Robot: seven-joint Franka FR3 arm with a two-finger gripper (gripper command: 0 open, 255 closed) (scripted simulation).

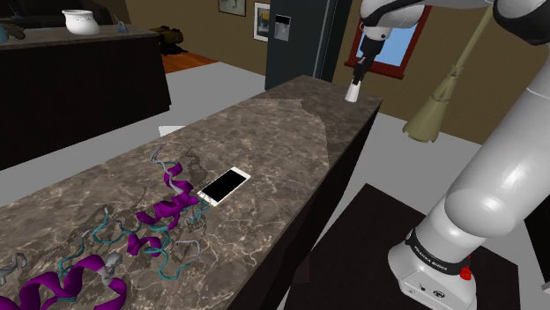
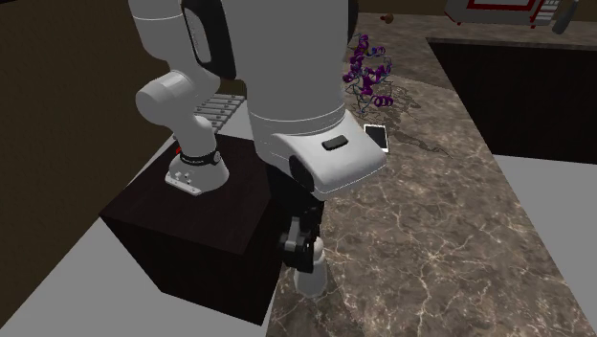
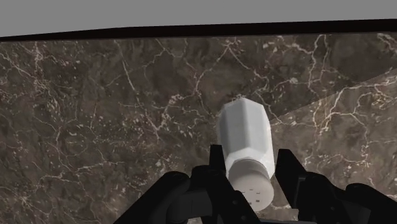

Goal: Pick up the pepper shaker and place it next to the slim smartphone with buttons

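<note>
Gripper [image 3: 252,160] pinching white pepper shaker [image 3: 245,133] between both fingers, over far end of marble countertop [image 1: 264,141]; lifted or resting, cannot tell. Grasp judged done. Left: carry to slim smartphone [image 1: 225,185], well apart from gripper, then set shaker down beside it.

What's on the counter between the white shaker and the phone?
Nothing. In the shoulder view, the marbled counter is bare between the white shaker, clasped by the gripper, and the phone.
</note>
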